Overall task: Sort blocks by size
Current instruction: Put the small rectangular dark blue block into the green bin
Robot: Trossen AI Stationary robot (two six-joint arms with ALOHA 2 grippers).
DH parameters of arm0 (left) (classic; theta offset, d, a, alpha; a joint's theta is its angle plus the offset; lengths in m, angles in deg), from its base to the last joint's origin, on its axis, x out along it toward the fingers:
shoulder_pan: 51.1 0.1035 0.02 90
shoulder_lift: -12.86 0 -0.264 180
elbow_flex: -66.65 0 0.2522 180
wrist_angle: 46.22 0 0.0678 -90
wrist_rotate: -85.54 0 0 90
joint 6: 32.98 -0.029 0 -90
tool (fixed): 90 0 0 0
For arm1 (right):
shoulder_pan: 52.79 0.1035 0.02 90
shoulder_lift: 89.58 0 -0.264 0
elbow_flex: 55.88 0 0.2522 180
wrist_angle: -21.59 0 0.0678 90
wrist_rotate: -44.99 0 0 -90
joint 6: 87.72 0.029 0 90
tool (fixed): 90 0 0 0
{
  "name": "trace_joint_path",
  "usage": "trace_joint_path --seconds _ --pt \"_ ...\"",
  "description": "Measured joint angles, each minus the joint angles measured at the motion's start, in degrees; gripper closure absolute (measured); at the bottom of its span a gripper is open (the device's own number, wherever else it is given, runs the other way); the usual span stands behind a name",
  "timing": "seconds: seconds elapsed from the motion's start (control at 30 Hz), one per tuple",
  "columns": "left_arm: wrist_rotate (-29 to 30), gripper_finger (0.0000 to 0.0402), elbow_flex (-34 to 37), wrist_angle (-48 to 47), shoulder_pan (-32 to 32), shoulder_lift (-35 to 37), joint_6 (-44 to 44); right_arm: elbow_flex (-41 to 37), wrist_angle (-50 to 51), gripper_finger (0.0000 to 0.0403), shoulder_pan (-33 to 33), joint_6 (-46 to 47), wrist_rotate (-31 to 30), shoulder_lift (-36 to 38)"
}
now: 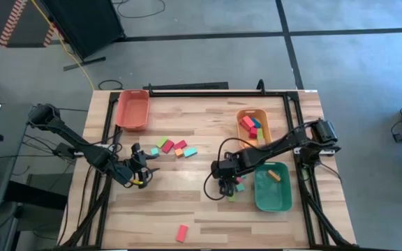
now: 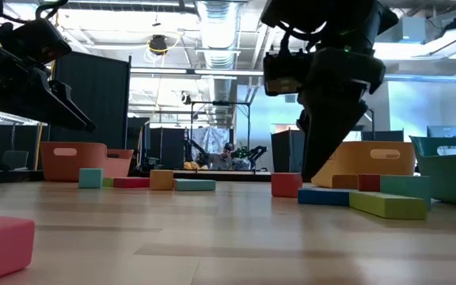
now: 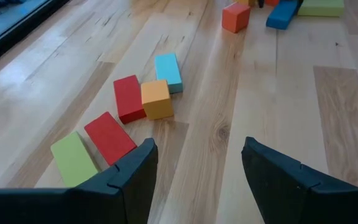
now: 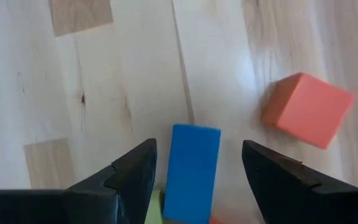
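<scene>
At table's right: orange tray (image 1: 262, 116) holds several blocks (image 1: 251, 126), green tray (image 1: 271, 198) one orange block (image 1: 275, 175); both arms' jaws open, empty.

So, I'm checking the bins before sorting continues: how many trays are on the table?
3: a red-orange tray at the table's far left, an orange tray at far right holding blocks, and a green tray nearer on the right holding one orange block.
</scene>
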Motion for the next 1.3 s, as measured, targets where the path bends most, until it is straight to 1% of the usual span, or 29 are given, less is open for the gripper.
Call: trace_joint_path --seconds 0.13,0.27,0.43,0.6,0.67,0.73,0.93,0.97,1.2,1.3 --pt "0.0 0.0178 0.0 -0.5 0.0 0.0 0.0 -0.02 -0.63 0.0138 1.43 1.23 -1.71 0.0" --pt "0.0 0.0178 0.0 -0.46 0.01 0.0 0.0 -0.01 0.24 0.0138 2.39 2.17 -3.5 -2.06" --pt "-0.17 0.0178 0.0 -0.59 0.0 0.02 0.42 0.33 0.77 0.0138 2.28 2.37 -4.12 -5.3" --pt "-0.86 0.0178 0.0 -0.92 0.0 0.0 0.73 0.48 0.79 0.014 2.32 2.32 -4.46 -6.01" --pt "-0.9 0.0178 0.0 -0.88 0.0 0.0 0.78 0.46 0.82 0.0149 2.3 2.32 -4.46 -5.88" --pt "-0.94 0.0178 0.0 -0.88 0.0 0.0 0.72 0.5 0.97 0.0166 2.3 2.32 -4.46 -5.89" --pt "-1.05 0.0178 0.0 -0.86 0.0 0.0 0.68 2.13 2.79 0.0246 2.43 0.88 -4.4 -6.12" --pt "-1.05 0.0178 0.0 -0.87 0.0 0.0 0.68 2.77 3.56 0.0254 2.43 0.33 -4.36 -6.2" --pt "-1.07 0.0178 0.0 -0.87 0.0 0.0 0.7 9.88 10.95 0.0254 2.86 -2.62 -3.94 -6.45" --pt "-1.07 0.0178 0.0 -0.87 0.0 0.0 0.7 13.63 15.9 0.0254 3.67 -3.2 -5.57 -6.45"
